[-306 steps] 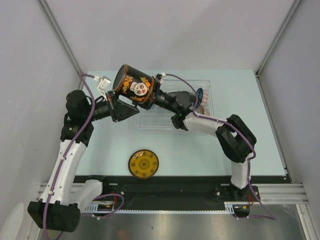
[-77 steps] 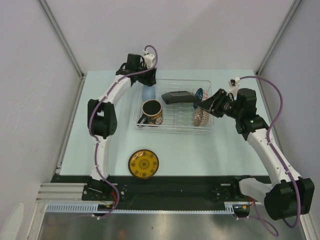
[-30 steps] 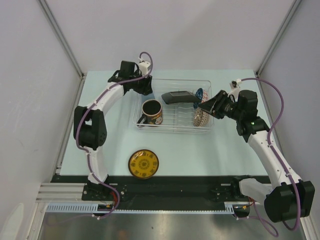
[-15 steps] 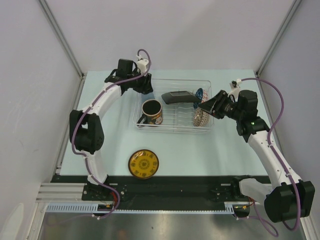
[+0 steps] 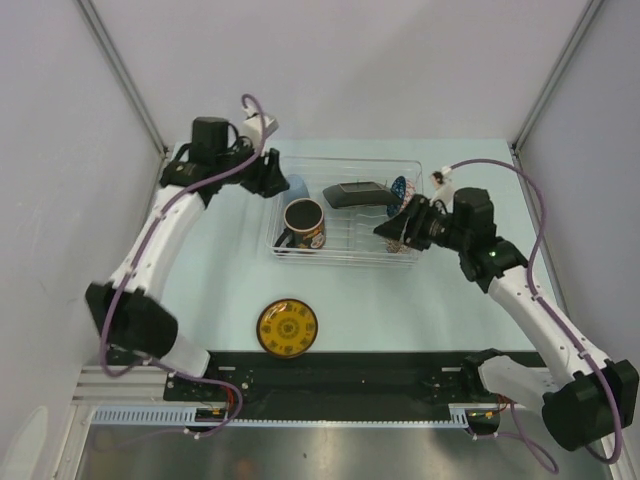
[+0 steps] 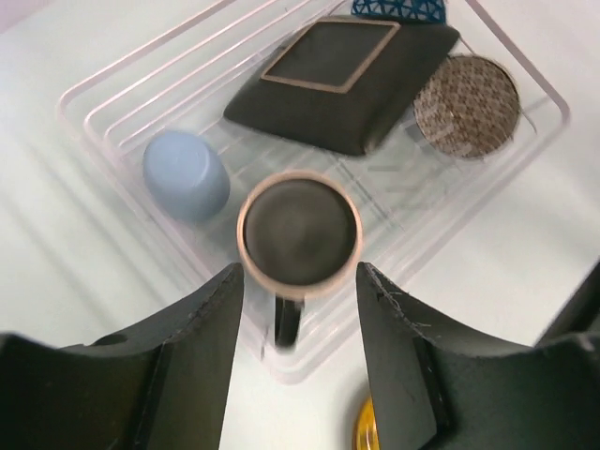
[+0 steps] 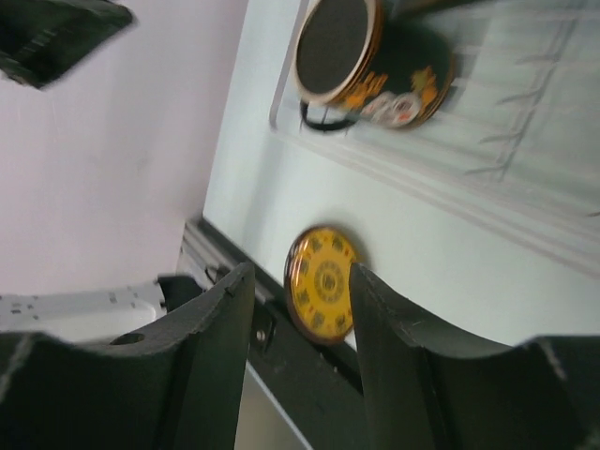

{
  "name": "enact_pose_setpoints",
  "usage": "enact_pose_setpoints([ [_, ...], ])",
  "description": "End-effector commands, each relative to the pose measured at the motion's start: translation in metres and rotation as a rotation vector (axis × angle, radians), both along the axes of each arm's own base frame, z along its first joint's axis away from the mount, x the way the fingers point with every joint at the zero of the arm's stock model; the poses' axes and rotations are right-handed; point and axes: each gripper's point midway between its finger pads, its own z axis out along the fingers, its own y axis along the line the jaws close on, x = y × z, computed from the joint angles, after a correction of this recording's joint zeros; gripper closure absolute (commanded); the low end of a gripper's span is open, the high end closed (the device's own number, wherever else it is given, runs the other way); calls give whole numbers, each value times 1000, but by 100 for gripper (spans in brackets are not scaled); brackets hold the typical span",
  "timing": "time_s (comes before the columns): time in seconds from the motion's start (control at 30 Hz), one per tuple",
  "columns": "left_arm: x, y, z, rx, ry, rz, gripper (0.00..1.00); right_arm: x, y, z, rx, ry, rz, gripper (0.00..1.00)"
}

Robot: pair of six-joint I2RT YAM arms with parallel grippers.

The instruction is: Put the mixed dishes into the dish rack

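Rack (image 5: 345, 258), clear ribbed plastic, is holding matte square black plate (image 6: 337, 80) and round mug (image 6: 300, 232) standing upside down. Yellow patterned saucer (image 7: 322, 281) is lying flat outside it, whole in right wrist view, a sliver in left. Smooth light-blue cup (image 6: 186, 174) and blue-lattice bowl (image 6: 398, 9) are sitting inside too. Left gripper (image 6: 298, 309) and right gripper (image 7: 298, 281) are hovering, jaws parted, empty.

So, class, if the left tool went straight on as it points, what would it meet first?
Probably the black mug, upside down in the dish rack: the wrist view shows it centred ahead of the left tool, though depth is unclear.
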Motion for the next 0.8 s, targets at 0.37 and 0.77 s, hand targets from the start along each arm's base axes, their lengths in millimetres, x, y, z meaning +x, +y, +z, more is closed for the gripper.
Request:
enact_pose_setpoints([
  [0.37,-199,117,-109,486,-64,-268,43,-66,106,-107,-156,92,359,44],
  [0.77,-206,102,-165,569,-203,-514,42,-89,141,-166,-171,195,518,41],
])
